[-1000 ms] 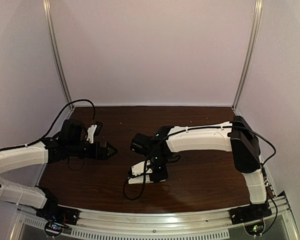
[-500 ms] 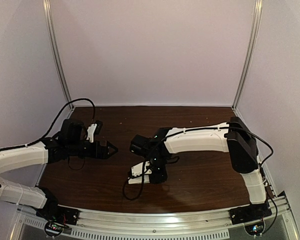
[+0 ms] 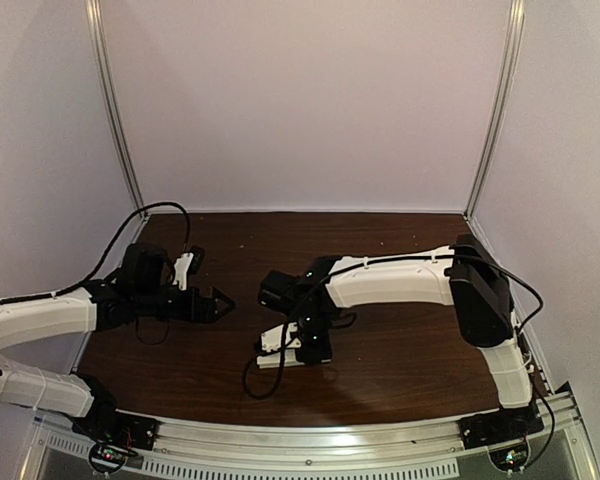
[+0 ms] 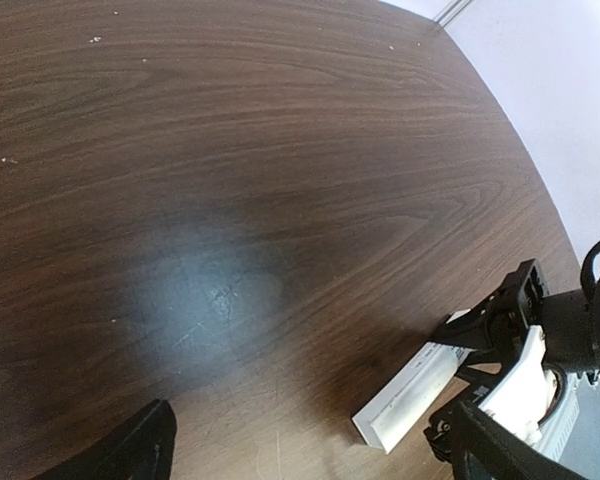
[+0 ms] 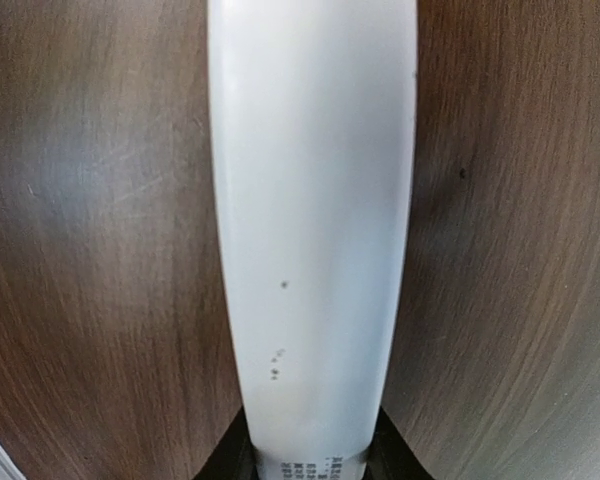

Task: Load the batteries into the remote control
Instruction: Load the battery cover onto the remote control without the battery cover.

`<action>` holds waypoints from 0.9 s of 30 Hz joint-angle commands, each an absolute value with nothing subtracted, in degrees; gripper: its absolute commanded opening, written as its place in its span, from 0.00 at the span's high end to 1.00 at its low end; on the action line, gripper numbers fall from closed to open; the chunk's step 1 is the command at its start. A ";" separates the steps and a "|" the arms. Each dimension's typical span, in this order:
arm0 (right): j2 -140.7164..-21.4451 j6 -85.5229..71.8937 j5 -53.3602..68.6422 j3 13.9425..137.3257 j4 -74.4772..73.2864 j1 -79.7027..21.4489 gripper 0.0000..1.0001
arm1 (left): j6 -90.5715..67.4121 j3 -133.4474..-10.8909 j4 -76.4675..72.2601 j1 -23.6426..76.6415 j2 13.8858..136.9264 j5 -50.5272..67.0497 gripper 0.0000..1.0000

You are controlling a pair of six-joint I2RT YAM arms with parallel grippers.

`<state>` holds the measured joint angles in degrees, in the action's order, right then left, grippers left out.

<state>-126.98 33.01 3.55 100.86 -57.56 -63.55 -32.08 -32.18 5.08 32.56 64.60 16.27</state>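
The remote control (image 3: pixel 276 347) is a long white bar lying on the dark wooden table (image 3: pixel 410 350), front centre. My right gripper (image 3: pixel 302 344) points down and is shut on its right end. In the right wrist view the bar (image 5: pixel 310 230) fills the middle, and the black fingers (image 5: pixel 230 455) flank its near end. My left gripper (image 3: pixel 226 300) is open and empty, hovering left of the remote and apart from it. The left wrist view shows the bar (image 4: pixel 420 385) at lower right, with the right gripper (image 4: pixel 500 320) on its far end. The batteries are not in view.
A black cable loop (image 3: pixel 252 385) hangs from the right wrist near the table's front edge. Pale walls with metal corner posts (image 3: pixel 115 110) close the back and sides. A metal rail (image 3: pixel 310 440) runs along the front.
The right arm has shifted slightly left and just closed its gripper on the remote. The left arm has hardly moved.
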 commanded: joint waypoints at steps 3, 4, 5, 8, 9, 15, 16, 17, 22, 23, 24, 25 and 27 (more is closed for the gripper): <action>-123.63 30.06 4.30 94.97 -55.52 -62.38 0.75 | -32.38 -30.28 0.82 32.17 64.51 17.25 0.02; -122.93 29.48 4.50 93.34 -54.86 -62.15 0.75 | -32.43 -29.99 0.50 32.17 64.87 17.83 0.03; -122.29 29.06 4.42 91.91 -53.99 -61.94 0.75 | -32.54 -29.72 0.45 32.17 65.37 18.29 0.03; -121.05 27.12 3.92 88.93 -52.56 -61.04 0.75 | -33.07 -28.79 -2.79 32.15 66.84 19.62 0.03; -120.74 26.43 3.95 88.27 -52.03 -60.80 0.75 | -33.26 -28.36 -3.50 32.17 67.21 19.87 0.03; -120.01 23.22 3.74 86.16 -49.15 -60.44 0.64 | -35.11 -26.37 -8.83 32.95 70.11 23.42 0.08; -120.11 22.83 3.40 86.14 -48.84 -60.46 0.60 | -35.40 -26.37 -9.12 33.29 70.70 23.35 0.08; -120.19 22.38 2.92 86.00 -48.42 -60.47 0.56 | -35.60 -26.37 -9.38 33.64 71.43 23.52 0.08; -118.25 21.18 1.95 85.75 -46.54 -60.39 0.38 | -37.60 -26.00 -10.62 34.52 73.47 23.11 0.09; -117.42 20.93 1.86 85.56 -45.87 -60.38 0.35 | -37.87 -26.06 -10.70 34.54 73.62 22.96 0.09; -116.51 20.95 1.94 85.21 -45.11 -60.38 0.33 | -38.02 -26.10 -10.80 34.54 73.75 22.80 0.09; -115.52 20.98 2.08 85.05 -44.48 -60.38 0.31 | -38.24 -26.17 -10.75 34.54 73.81 22.62 0.09; -113.46 20.36 1.56 85.00 -43.64 -60.40 0.28 | -38.53 -26.35 -10.73 34.58 73.89 22.31 0.09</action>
<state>-118.21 21.96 3.09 86.02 -46.24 -60.60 -37.12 -26.57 -7.49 34.24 73.34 22.31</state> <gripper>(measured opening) 0.695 0.913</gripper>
